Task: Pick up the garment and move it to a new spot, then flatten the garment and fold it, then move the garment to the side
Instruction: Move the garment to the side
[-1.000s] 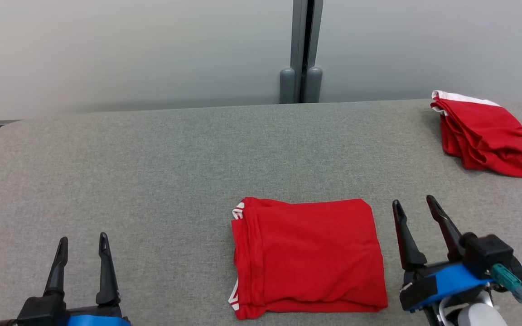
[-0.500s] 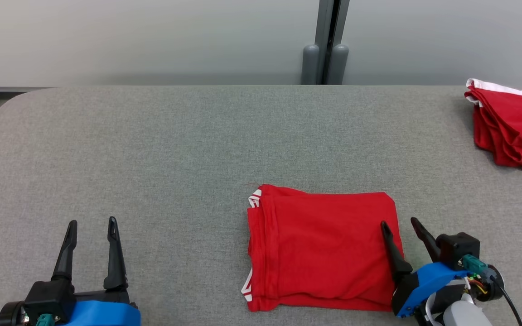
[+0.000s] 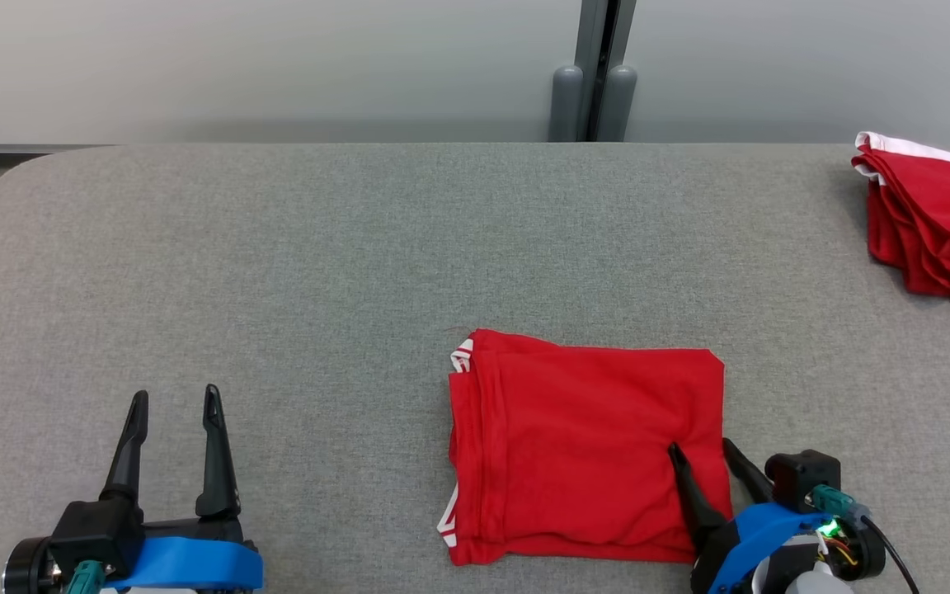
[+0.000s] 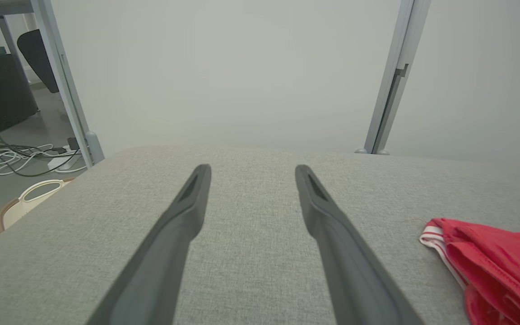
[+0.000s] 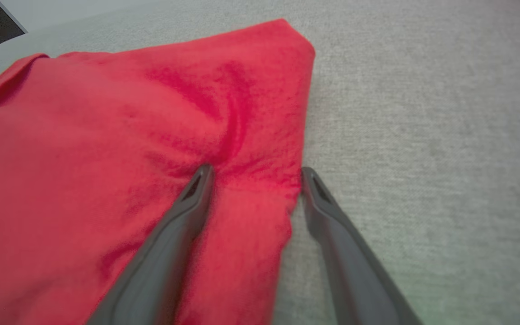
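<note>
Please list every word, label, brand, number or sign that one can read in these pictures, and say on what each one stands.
There is no readable text in any of the views.
The folded red garment bears only white trim stripes, no print.
The second red garment, the grey table, the left pincer and the right pincer carry no lettering.

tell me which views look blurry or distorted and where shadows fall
Head view: sharp, evenly lit, faint shadow beside the crumpled red garment. Left wrist view: grey metal posts lean from wide-angle distortion. Right wrist view: folded red cloth garment blurred up close.
</note>
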`<state>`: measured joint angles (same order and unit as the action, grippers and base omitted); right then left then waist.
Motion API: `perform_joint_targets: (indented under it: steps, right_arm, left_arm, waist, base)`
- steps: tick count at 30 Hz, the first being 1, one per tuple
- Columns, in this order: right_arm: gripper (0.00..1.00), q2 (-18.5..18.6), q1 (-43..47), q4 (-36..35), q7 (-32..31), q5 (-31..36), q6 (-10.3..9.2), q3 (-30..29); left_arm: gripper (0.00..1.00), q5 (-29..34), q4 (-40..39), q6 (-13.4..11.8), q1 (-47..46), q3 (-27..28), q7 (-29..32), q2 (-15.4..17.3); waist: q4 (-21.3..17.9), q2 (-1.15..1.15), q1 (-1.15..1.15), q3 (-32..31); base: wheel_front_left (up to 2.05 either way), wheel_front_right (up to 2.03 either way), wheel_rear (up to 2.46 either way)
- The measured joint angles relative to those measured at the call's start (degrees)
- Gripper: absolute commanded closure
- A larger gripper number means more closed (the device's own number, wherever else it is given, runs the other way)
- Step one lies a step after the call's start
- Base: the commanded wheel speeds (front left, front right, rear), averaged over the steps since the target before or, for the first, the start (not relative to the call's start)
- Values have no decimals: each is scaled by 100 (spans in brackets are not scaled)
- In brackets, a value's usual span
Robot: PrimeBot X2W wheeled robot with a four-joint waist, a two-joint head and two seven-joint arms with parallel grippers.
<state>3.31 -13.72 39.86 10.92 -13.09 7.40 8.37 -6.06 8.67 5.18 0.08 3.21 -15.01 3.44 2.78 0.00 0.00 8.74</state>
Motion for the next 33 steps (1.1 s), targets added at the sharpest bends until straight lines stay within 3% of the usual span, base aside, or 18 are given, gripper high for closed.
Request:
perform_joint_targets:
  steps: [1, 2, 3, 12, 21, 33]
  right_arm:
    - [47, 2, -30, 32, -1, -48, 0, 41]
    - [77, 3, -53, 60, 1, -83, 0, 64]
    - [100, 4, -93, 98, 3, -122, 0, 88]
    - [100, 400, -417, 225, 272, -220, 14, -21]
    - [100, 964, -564, -14, 381, -230, 10, -424]
    - [100, 1006, -472, -501, 399, -204, 10, -858]
  left_arm:
    - [0, 0, 10, 7, -6, -1, 0, -1]
    - [0, 0, 22, 22, -18, -4, 0, -8]
    - [0, 0, 37, 25, -29, -9, 0, -11]
    - [0, -38, -32, 13, -70, -66, 0, -34]
    - [0, -78, -155, 38, -326, -110, -4, -48]
    - [0, 68, -354, 96, -760, 15, -4, 40]
  waist:
    - [-4, 0, 0, 8]
    - [-6, 0, 0, 16]
    - [-9, 0, 0, 23]
    - [-107, 0, 0, 96]
    - [-596, 0, 0, 394]
    - [-1370, 0, 0, 999]
  base:
    - [0, 0, 0]
    - [0, 0, 0]
    - [0, 0, 0]
    - [0, 0, 0]
    - [0, 0, 0]
    - [0, 0, 0]
